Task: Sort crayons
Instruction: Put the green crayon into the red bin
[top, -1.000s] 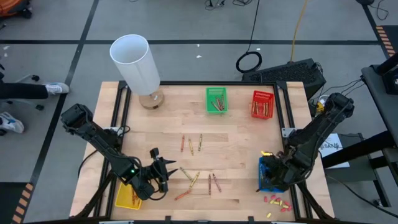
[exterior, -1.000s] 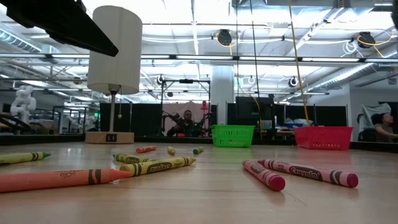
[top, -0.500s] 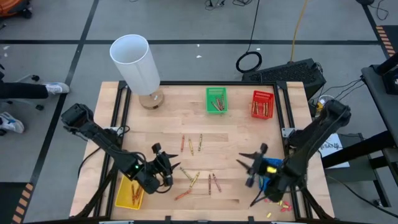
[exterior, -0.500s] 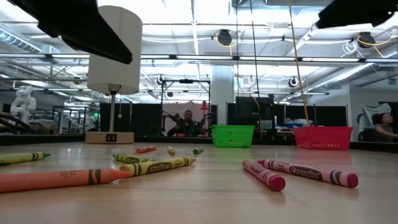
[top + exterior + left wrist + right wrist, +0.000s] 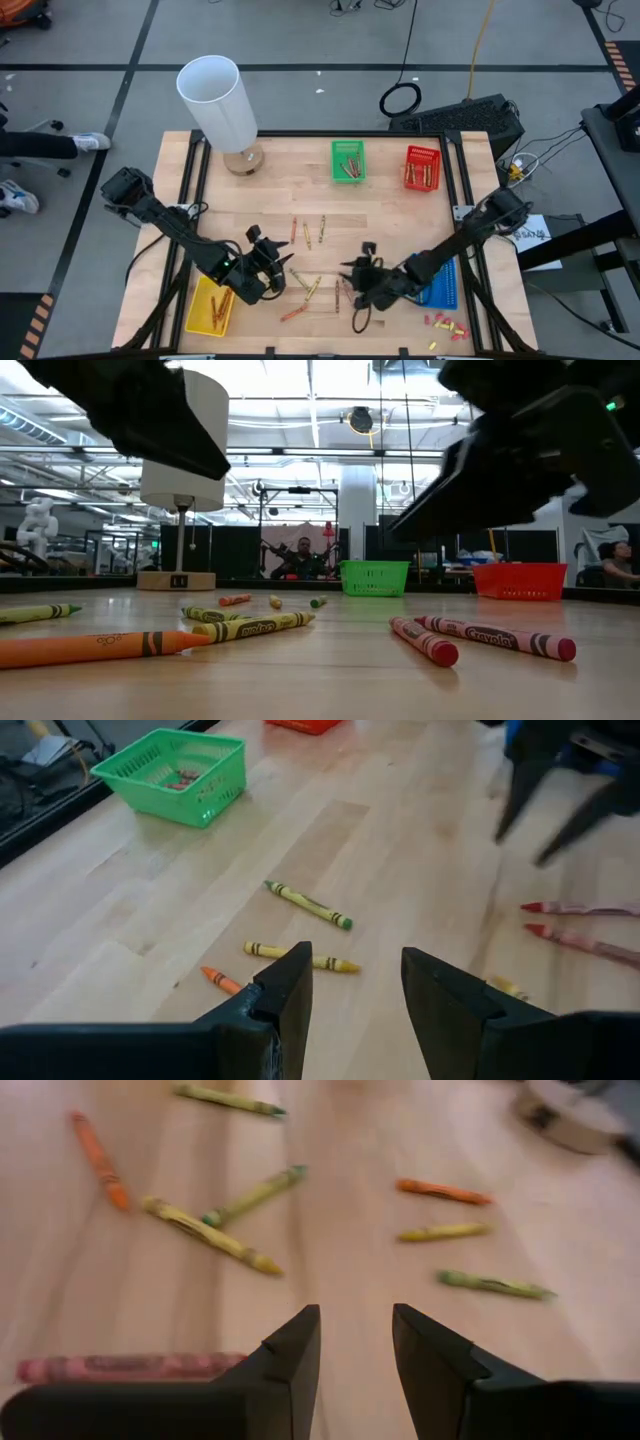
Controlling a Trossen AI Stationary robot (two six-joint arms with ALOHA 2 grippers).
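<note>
Several crayons lie flat on the wooden table: red ones (image 5: 342, 294), yellow and olive ones (image 5: 306, 283), an orange one (image 5: 293, 313), and three more (image 5: 307, 233) farther back. My left gripper (image 5: 277, 264) hovers open above the table just left of the yellow ones; its wrist view shows a yellow crayon (image 5: 300, 956) ahead of the empty fingers. My right gripper (image 5: 356, 277) hovers open just right of the red crayons, pointing toward the table's left. In its wrist view a red crayon (image 5: 130, 1367) lies beside the empty fingers.
A green basket (image 5: 348, 161) and a red basket (image 5: 422, 167) with crayons stand at the far edge. A yellow basket (image 5: 212, 306) sits near left, a blue one (image 5: 441, 285) near right. A white-shaded lamp (image 5: 215, 100) stands far left. Small red and yellow bits (image 5: 445, 322) lie near right.
My right gripper has swung from over the blue basket toward the table's left, coming down and rolling, and now hangs low beside the red crayons. My left gripper has drifted a little toward the table's right, away from the yellow basket. No crayon has moved.
</note>
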